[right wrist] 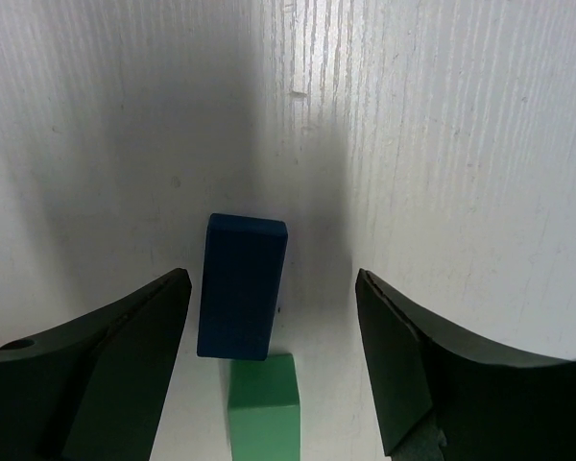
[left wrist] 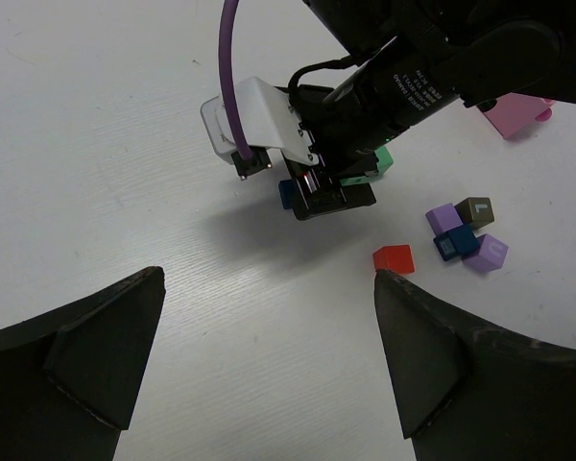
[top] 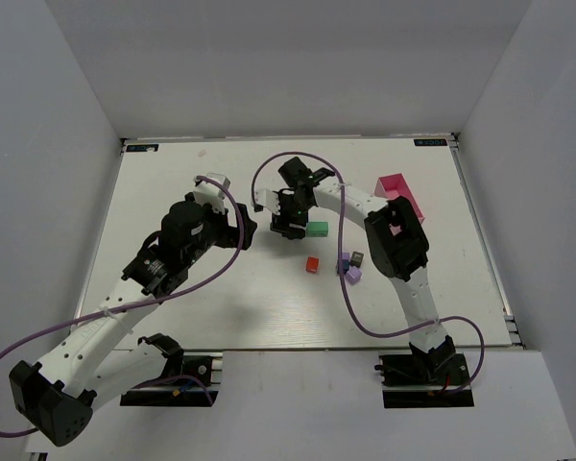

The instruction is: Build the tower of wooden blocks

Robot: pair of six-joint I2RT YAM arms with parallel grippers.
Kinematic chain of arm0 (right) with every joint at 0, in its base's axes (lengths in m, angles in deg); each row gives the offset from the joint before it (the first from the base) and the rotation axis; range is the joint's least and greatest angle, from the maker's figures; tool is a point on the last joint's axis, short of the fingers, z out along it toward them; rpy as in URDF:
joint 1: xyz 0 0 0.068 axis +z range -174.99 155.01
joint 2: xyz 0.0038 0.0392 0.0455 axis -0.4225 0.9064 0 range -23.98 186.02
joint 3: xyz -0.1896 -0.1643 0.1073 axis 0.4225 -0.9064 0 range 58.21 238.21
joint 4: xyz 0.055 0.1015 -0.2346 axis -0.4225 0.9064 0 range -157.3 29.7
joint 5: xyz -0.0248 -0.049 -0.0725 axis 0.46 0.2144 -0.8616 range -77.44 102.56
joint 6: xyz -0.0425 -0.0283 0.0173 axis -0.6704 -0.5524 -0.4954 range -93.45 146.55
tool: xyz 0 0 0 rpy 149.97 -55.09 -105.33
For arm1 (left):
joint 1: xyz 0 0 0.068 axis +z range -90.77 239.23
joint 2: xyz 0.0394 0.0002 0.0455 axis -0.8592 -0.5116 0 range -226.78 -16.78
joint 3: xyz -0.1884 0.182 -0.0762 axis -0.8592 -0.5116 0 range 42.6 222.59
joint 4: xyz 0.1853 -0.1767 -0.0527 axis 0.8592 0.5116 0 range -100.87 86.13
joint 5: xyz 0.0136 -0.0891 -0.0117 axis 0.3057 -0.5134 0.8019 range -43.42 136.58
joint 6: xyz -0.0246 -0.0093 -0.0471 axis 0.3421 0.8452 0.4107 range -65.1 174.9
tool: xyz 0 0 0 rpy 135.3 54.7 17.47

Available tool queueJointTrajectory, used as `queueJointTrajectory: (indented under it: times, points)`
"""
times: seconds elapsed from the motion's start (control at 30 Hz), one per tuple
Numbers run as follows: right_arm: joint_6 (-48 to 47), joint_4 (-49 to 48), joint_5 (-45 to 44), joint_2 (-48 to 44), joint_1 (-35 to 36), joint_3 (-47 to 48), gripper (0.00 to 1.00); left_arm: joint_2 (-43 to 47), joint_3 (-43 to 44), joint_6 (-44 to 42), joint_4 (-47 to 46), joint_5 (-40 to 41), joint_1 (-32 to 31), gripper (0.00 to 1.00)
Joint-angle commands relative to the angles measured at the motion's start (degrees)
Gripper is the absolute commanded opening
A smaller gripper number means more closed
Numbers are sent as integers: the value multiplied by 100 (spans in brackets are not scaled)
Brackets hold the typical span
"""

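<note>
Both wide: left claw [left wrist: 269,277], and right claw [right wrist: 271,274] straddling blue block [right wrist: 240,288], gaps each side.

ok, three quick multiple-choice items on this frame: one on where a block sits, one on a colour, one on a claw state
1. The red block lies:
A alone on the table
B stacked on another block
C off the table

2. The block between the fingers of the right claw is:
A red
B blue
C lilac

3. The left claw is:
A open, empty
B shut on a block
C shut, empty

Key:
1 A, bare table shows all around it.
2 B, the right wrist view shows the blue block lying between the fingers.
3 A, its fingers stand wide apart with only table between them.
</note>
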Motion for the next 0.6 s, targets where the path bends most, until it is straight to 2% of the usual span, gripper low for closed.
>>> queueJointTrajectory:
  times: [0.0, 0.2, 0.57]
  points:
    - [-110, 83, 7, 135, 22, 268, 75, 138, -67, -38, -33, 0, 25, 100]
    - [-198, 127, -19, 206, 21, 277, 74, 138, -67, -38, -33, 0, 25, 100]
    - [-426, 206, -11, 179, -5, 241, 63, 138, -67, -38, -33, 0, 25, 100]
